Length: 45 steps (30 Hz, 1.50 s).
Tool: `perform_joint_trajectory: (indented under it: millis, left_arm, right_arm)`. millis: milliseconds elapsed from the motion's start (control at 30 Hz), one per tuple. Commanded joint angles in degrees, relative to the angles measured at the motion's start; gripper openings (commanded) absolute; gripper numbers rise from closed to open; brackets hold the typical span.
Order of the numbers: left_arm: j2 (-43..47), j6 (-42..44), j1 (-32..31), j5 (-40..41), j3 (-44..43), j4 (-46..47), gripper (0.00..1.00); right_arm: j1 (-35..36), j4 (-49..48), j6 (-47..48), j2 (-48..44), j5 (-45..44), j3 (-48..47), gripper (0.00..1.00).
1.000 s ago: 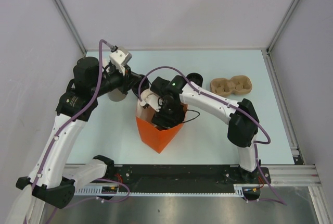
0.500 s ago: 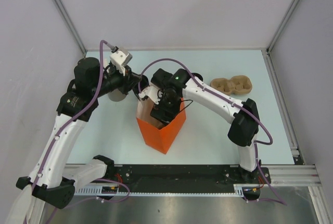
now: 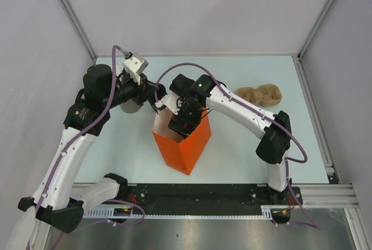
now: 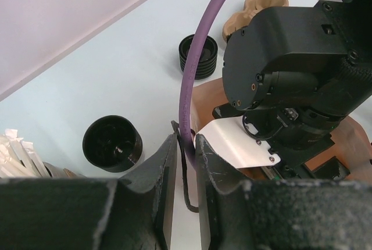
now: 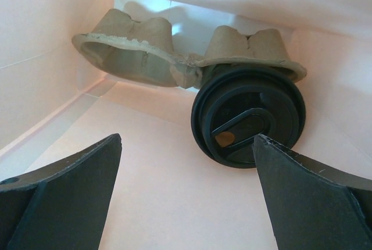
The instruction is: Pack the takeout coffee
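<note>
Well, your right gripper [image 5: 187, 145] sits inside the orange paper bag [image 3: 195, 145], its dark wedge-shaped fingers [image 5: 70, 186] spread wide with nothing between them. Just beyond their tips you see the takeout coffee [image 5: 249, 116], its glossy round black lid facing you, seated in one pocket of a rough moulded-pulp carrier [image 5: 133, 46]. Your left gripper [image 4: 186, 143] has its scuffed black fingers [image 4: 163, 186] almost together, a purple cable running between them

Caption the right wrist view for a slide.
Open right gripper over the lidded coffee cup and cardboard carrier inside the bag.
</note>
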State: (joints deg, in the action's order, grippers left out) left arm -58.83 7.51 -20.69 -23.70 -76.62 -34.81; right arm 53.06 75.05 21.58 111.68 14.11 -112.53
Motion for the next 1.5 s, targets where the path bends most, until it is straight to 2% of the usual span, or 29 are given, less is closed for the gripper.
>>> perform_joint_trajectory:
  millis: [0,933,1033,1200,1467]
  left_arm:
    - [0.82,0.05,-0.41,-0.12,0.07,1.23,0.22]
    - [0.82,0.4,-0.41,1.55,0.68,1.5,0.18]
    - [1.0,0.49,-0.41,4.0,1.12,1.67,0.16]
    - [0.82,1.37,-0.41,7.26,1.91,2.11,0.01]
    - [0.2,3.3,-0.41,9.02,3.67,2.99,0.0]
  right_arm:
    - [-0.67,-0.08,0.65,-4.27,1.18,-2.17,1.0]
    - [-1.47,-2.71,0.74,-9.99,2.41,-0.5,1.0]
    - [-1.55,-2.8,0.92,-10.52,2.77,-0.58,1.0]
    - [-1.55,-2.54,1.53,-11.04,4.17,-0.67,1.0]
    - [-1.9,-6.4,3.64,-15.26,5.05,3.19,1.0]
